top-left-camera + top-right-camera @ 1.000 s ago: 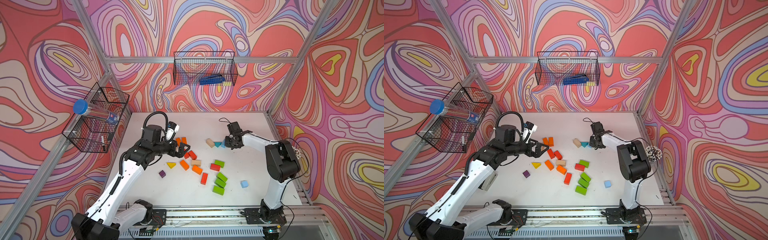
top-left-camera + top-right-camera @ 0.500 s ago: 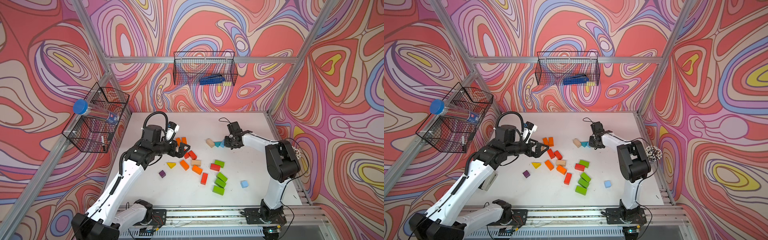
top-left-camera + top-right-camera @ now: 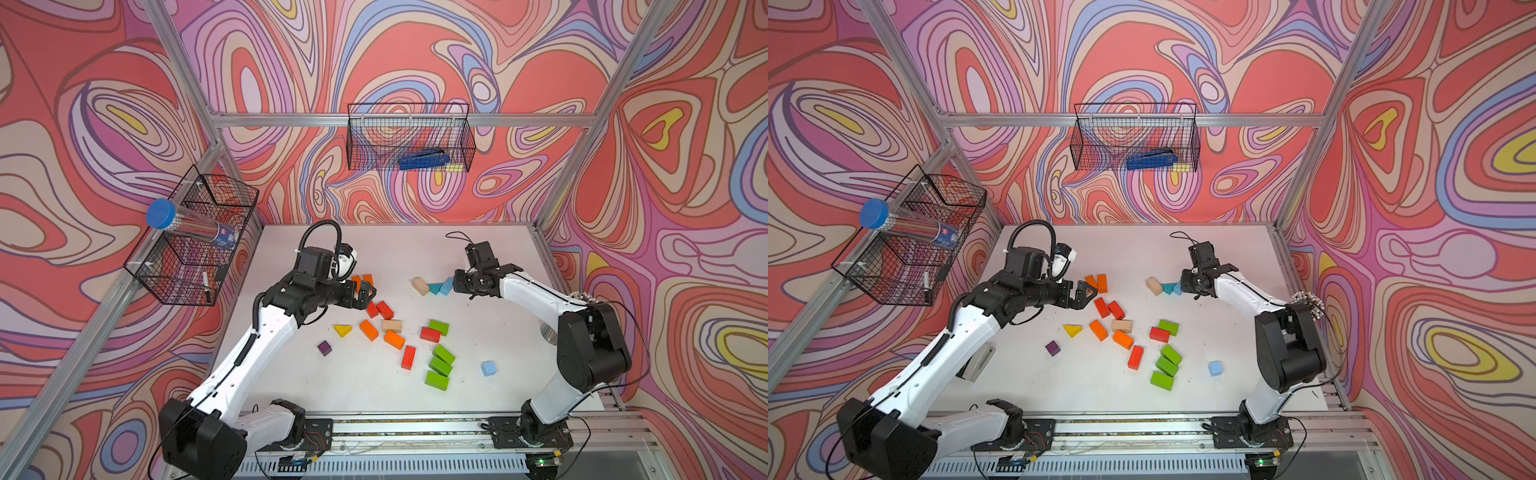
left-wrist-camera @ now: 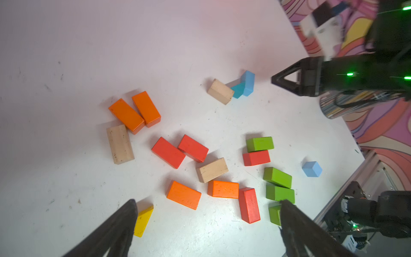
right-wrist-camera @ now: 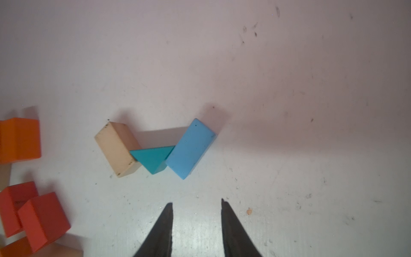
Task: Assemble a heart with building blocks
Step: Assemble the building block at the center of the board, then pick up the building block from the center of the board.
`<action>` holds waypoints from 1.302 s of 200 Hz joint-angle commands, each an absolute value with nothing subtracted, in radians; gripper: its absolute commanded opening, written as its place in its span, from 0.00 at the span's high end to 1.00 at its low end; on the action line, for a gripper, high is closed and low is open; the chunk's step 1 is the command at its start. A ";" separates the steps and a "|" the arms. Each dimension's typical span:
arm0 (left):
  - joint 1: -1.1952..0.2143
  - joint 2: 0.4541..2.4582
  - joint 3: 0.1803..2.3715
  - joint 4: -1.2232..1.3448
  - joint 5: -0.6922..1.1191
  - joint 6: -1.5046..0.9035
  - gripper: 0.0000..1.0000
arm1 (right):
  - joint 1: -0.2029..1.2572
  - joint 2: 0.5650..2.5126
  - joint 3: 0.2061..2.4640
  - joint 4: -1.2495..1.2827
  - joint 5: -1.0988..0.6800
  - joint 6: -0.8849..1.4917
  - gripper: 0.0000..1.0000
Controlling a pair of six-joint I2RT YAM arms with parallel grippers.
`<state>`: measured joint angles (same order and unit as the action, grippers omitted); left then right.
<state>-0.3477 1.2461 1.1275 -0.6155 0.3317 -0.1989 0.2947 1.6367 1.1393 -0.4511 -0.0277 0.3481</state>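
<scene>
Building blocks lie scattered over the white table point(image 3: 415, 249). At the back, a plain wood brick point(image 5: 116, 149), a teal wedge point(image 5: 153, 159) and a light blue brick point(image 5: 190, 148) touch in a row. My right gripper point(image 5: 196, 201) hovers just short of the light blue brick point(image 3: 446, 285), jaws a little apart and empty. My left gripper point(image 4: 206, 204) hangs wide open and empty over the middle cluster, beside two orange bricks point(image 3: 361, 280) and two red bricks point(image 3: 379, 309). A yellow wedge point(image 4: 143, 219) lies by one left fingertip.
A purple cube point(image 3: 324, 348), several green bricks point(image 3: 440, 365) and a light blue cube point(image 3: 489, 368) lie toward the front. A wire basket point(image 3: 409, 137) with a blue stapler hangs on the back wall. Another basket point(image 3: 195, 245) hangs at the left.
The right gripper's jaws have parted slightly further. Both arms have shifted a little, and the blocks lie where they were.
</scene>
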 commanded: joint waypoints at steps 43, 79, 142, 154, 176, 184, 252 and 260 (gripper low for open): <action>-0.376 1.554 1.303 -0.741 0.136 -0.330 0.17 | 0.291 1.494 1.034 -0.413 -0.178 0.304 0.53; -0.383 1.729 1.422 -0.738 0.095 -0.363 0.23 | 0.293 1.439 0.991 -0.413 -0.201 0.285 0.50; -0.396 1.956 1.593 -0.738 0.030 -0.369 0.38 | 0.292 1.399 0.946 -0.410 -0.186 0.268 0.47; -0.395 1.985 1.614 -0.735 0.025 -0.365 0.39 | 0.293 1.398 0.941 -0.409 -0.182 0.266 0.47; -0.395 2.020 1.638 -0.717 0.033 -0.360 0.43 | 0.293 1.395 0.935 -0.410 -0.178 0.265 0.47; -0.395 2.033 1.649 -0.715 0.035 -0.355 0.44 | 0.292 1.393 0.934 -0.410 -0.176 0.265 0.47; -0.396 2.116 1.685 -0.692 0.015 -0.338 0.47 | 0.292 1.370 0.919 -0.416 -0.164 0.269 0.46; -0.395 2.121 1.685 -0.687 0.016 -0.335 0.48 | 0.292 1.367 0.916 -0.416 -0.164 0.269 0.46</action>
<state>-0.3920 2.0926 1.6562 -0.6979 0.0372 -0.3454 0.2947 1.3994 0.9298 -0.4187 -0.1795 0.2771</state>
